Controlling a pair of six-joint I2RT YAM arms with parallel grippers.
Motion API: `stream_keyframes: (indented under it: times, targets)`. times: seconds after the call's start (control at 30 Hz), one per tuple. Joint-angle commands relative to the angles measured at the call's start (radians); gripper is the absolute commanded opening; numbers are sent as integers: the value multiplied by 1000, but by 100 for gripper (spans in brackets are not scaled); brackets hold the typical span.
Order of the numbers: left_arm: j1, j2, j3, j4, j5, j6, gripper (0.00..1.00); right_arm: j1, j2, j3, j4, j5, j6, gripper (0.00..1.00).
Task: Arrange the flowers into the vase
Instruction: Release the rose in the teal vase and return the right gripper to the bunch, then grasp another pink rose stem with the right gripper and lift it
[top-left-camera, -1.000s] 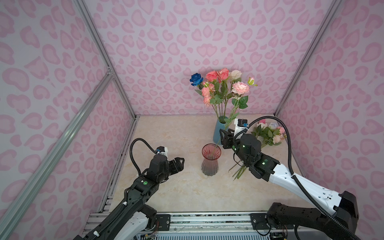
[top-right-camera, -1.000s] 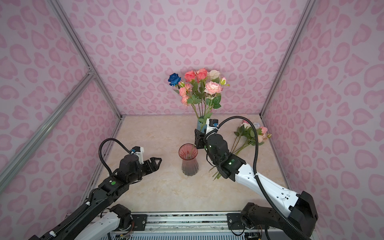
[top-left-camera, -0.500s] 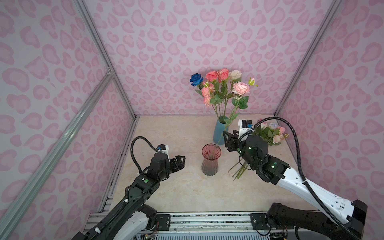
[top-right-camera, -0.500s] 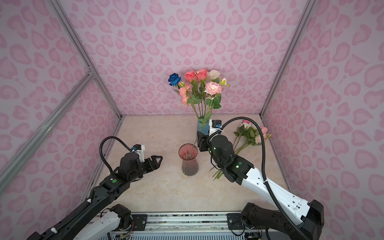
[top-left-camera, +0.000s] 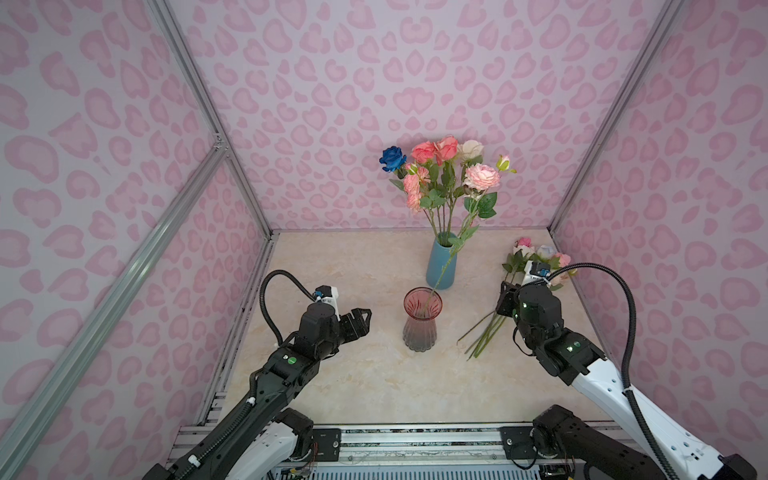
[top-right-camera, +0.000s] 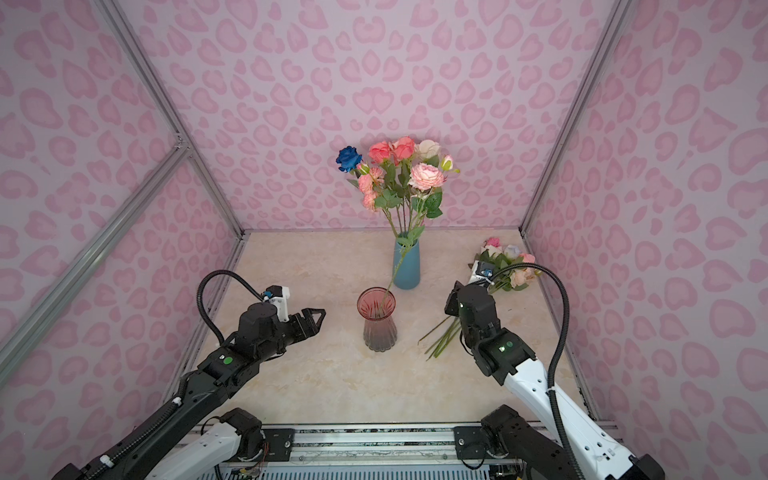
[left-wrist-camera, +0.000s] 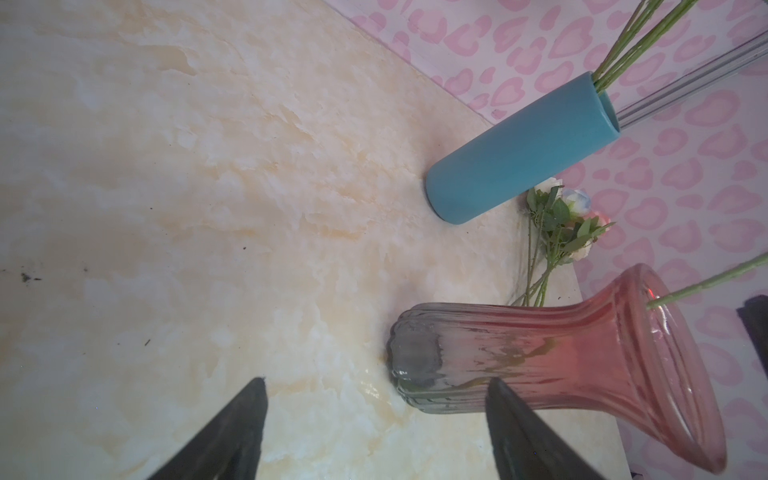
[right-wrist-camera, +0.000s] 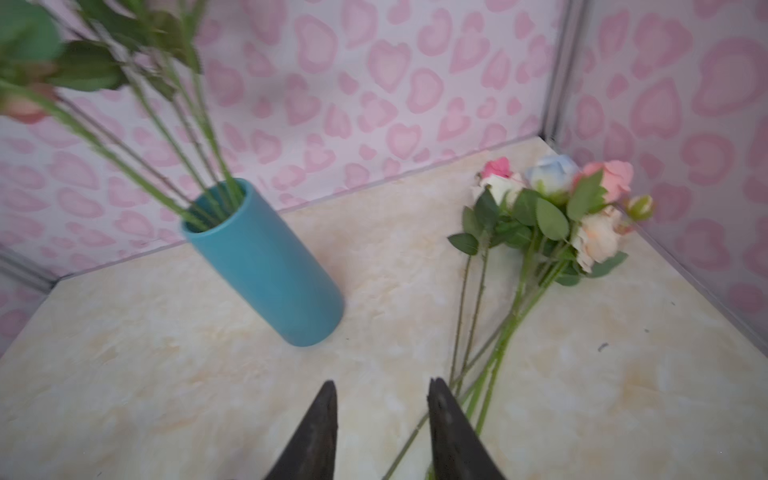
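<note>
The flowers (top-left-camera: 536, 259) not yet arranged lie as a loose bunch on the surface (top-left-camera: 353, 257) near the right wall, heads toward the back corner. Others stand in the blue vase (top-left-camera: 441, 266), and one pink bloom leans with its stem in the glass vase (top-left-camera: 419, 320) at the middle. They look light, with thin stems that will likely bend and roll and soft heads that crush easily, so the bare lower stem (right-wrist-camera: 478, 316) seems the place to take one. The right fingers (right-wrist-camera: 322, 419) stand narrowly apart above the surface, empty, with the stems just beside one of them. The left fingers (top-left-camera: 360, 319) gape wide, holding nothing, near the glass vase but apart from it
</note>
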Motion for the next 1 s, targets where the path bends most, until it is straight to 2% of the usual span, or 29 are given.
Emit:
stream_keyframes:
  times: [0.0, 0.13, 0.27, 0.4, 0.7, 0.83, 0.97]
  targets:
    - [-8, 22, -2, 74, 59, -28, 83, -124, 124, 32, -13, -195, 81, 17]
    - [-50, 61, -12, 90, 72, -35, 82, -231, 373, 148, -33, -262, 71, 15]
    - [-95, 86, -10, 102, 75, -29, 82, -291, 652, 344, -153, -302, 24, 21]
    - [-102, 98, -13, 114, 85, -29, 83, -330, 828, 421, -151, -352, 16, 24]
    - [-102, 125, -6, 117, 86, -15, 83, -334, 999, 495, -149, -351, 0, 25]
    - [-102, 151, 12, 114, 84, -7, 83, -332, 1038, 528, -153, -360, -16, 13]
    - [-102, 160, 22, 113, 80, -2, 83, -324, 998, 507, -138, -345, -18, 4]
